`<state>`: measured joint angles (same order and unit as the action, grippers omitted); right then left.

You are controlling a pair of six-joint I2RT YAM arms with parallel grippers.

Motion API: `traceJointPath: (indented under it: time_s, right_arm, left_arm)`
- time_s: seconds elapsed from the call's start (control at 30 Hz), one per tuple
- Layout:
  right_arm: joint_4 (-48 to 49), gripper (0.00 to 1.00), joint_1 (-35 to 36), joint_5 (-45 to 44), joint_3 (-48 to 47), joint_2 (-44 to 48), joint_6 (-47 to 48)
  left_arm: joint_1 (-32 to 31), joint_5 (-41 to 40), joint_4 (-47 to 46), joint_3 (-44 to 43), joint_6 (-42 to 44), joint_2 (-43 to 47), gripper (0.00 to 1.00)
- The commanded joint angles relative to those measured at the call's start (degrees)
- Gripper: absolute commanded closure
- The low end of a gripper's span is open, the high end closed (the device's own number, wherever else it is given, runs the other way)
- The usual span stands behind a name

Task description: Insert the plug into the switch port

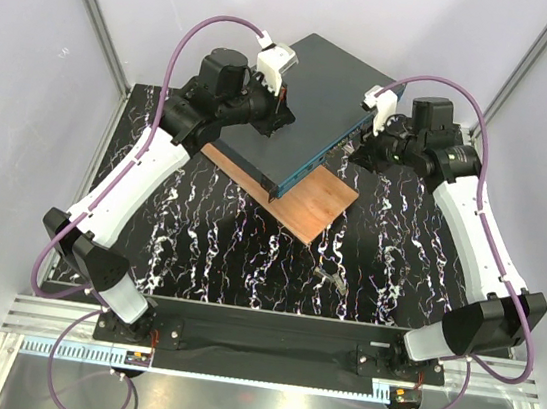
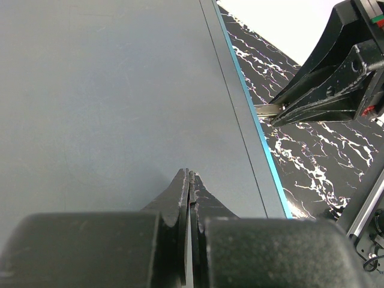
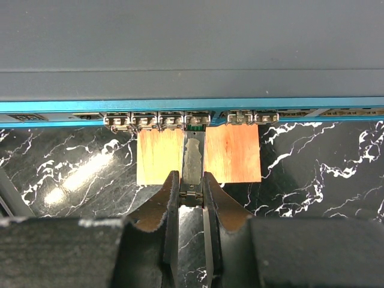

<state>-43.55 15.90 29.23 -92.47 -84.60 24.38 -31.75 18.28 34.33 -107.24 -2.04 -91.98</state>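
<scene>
Roughly at the final stretch – right gripper (image 3: 192,181) is pinching the plug (image 3: 193,155) by its rear end, fingers clamped on both sides of it, with the plug sticking straight out ahead of the fingertips. Its front tip is sitting right at the mouth of one port (image 3: 197,122) in the row on the switch (image 3: 192,48), whose teal front face is running crosswise just beyond the plug. Most of the plug body is showing outside the port, over the wooden board (image 3: 234,153) lying under it, so I'm reading this as aligned and maybe just entering, not seated – how deep the tip is going I can't tell. Left gripper (image 2: 189,179) is showing its fingers pressed together with nothing between them, tips pointing down at the flat grey top of the switch directly ahead of them; it's looking like it's bracing the box, though actual contact isn't clear. Remaining, in my judgement: pushing the plug straight forward from the right gripper until it's bottoming in the port, then letting go.
</scene>
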Motion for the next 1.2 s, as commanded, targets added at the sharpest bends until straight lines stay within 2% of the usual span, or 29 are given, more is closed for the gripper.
traceJointPath:
  time_s: [0.0, 0.4, 0.77, 1.17]
  right_arm:
    - [8.4, 1.00, 0.4, 9.6, -0.5, 2.7, -1.0]
    - [9.7, 1.00, -1.8, 12.8, 0.8, 2.3, -2.7]
    - [14.7, 1.00, -1.8, 14.8, 7.5, 3.1, -2.9]
    - [13.7, 1.00, -1.4, 13.9, 2.7, 1.9, -3.0]
  left_arm:
    - [0.5, 1.4, -2.8, -0.4, -0.6, -0.3, 1.00]
    - [0.5, 1.5, -2.8, -0.5, -0.3, -0.6, 1.00]
    - [0.5, 1.4, -2.7, -0.8, -0.2, -0.8, 1.00]
    - [0.5, 1.6, -2.9, -1.1, -0.6, -1.4, 1.00]
